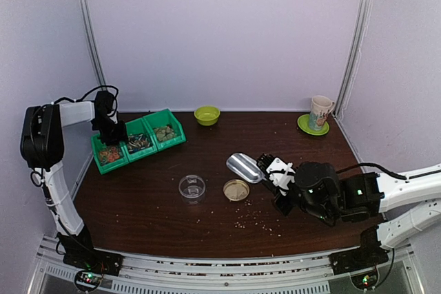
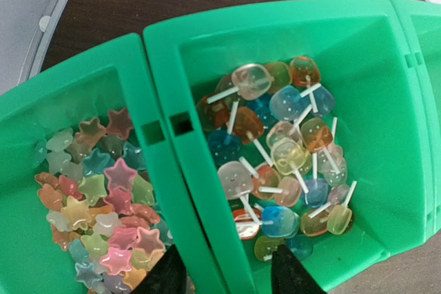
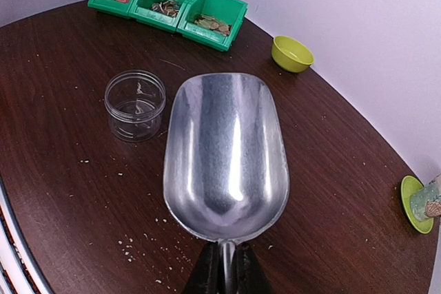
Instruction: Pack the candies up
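Candies in mixed colours lie heaped in three green bins at the back left. In the left wrist view the left bin holds star-shaped candies and the middle bin holds flat candies on white sticks. My left gripper is open and empty. It hovers just above the bins, with its fingers on either side of the wall between these two bins; it also shows in the top view. My right gripper is shut on the handle of an empty metal scoop, held above the table's middle right.
A clear, empty jar stands left of the scoop and also shows in the right wrist view. Its round gold lid sits beside it. Pale crumbs dot the table. A yellow-green bowl and a cup on a green saucer stand at the back.
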{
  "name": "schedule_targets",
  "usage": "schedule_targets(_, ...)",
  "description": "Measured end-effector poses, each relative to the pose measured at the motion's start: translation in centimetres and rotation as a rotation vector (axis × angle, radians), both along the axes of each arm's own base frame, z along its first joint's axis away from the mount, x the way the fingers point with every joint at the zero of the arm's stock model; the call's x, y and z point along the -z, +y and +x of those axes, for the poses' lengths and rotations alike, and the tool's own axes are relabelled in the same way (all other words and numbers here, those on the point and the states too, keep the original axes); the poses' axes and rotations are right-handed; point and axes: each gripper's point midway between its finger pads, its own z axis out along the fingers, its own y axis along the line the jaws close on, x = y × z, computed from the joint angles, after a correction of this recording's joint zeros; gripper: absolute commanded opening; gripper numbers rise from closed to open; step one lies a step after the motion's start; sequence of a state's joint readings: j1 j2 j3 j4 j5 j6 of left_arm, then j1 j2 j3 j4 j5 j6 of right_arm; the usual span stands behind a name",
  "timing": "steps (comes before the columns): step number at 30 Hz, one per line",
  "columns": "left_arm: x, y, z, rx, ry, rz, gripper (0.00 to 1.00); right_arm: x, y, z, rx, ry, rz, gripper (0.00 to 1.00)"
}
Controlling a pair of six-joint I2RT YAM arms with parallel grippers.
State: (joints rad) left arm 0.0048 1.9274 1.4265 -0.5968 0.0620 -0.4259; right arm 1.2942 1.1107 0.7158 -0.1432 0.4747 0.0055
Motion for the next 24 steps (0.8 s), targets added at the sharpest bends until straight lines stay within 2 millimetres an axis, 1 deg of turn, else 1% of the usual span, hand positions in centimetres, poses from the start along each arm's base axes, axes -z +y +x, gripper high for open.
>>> schedule_targets(6, -1.1, -0.6, -1.0, -0.005, 0.003, -0.002, 0.32, -0.1, 0.0, 0.0, 0.000, -0.001, 0.006, 0.00)
schedule_targets(12, -0.8, -1.5, -1.8, -0.004, 0.020, -0.013, 0.31, -0.1, 0.1, 0.0, 0.000, -0.001, 0.009, 0.00)
schedule_targets(15, -0.8, -1.9, -1.9, -0.006, 0.018, -0.018, 0.23, -0.2, 0.1, 0.0, 0.000, -0.002, 0.011, 0.00)
schedule_targets(24, -0.9, -2.9, -2.3, -0.008, 0.011, -0.030, 0.21, -0.1, 0.0, 0.0, 0.000, -0.002, 0.013, 0.00)
